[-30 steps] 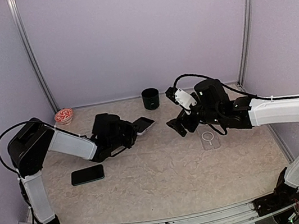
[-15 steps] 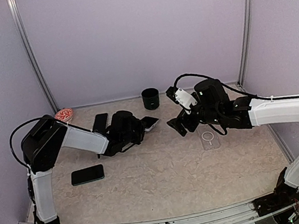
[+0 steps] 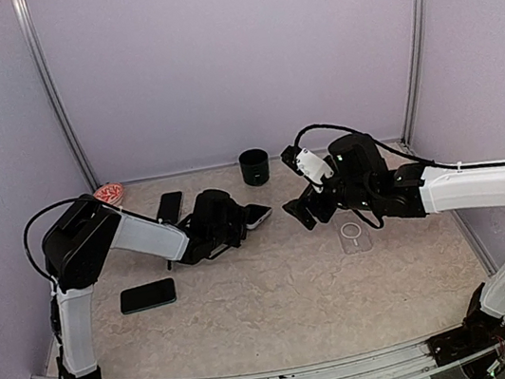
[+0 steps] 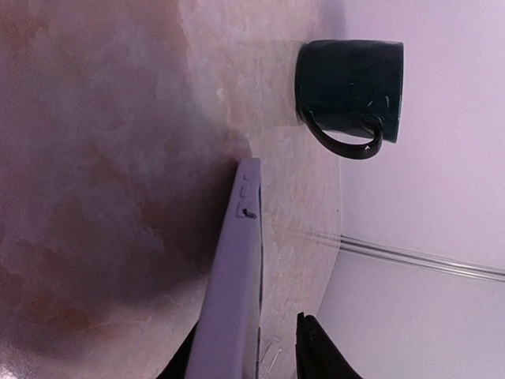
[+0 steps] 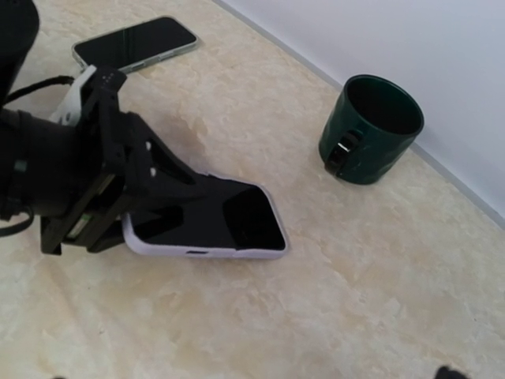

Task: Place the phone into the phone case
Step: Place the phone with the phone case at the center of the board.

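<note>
A phone sits inside a lavender phone case (image 3: 255, 214), screen up, flat on the table near the middle back. In the right wrist view the lavender phone case (image 5: 209, 225) rests on the marbled surface. My left gripper (image 3: 237, 225) straddles its near end. In the left wrist view the lavender phone case (image 4: 237, 276) leans against one finger, with a gap to the other finger (image 4: 316, 351), so the jaws stand open. My right gripper (image 3: 295, 213) hovers open just right of the phone, holding nothing. A clear phone case (image 3: 354, 233) lies flat under the right arm.
A dark green mug (image 3: 254, 166) stands at the back wall, close behind the cased phone. One bare black phone (image 3: 147, 295) lies at the front left, another black phone (image 3: 170, 206) behind the left arm. A small red-patterned bowl (image 3: 107, 194) sits in the back left corner.
My left gripper carried the cased phone to the right, set it down on the table and loosened its jaws. The right arm has held still.
</note>
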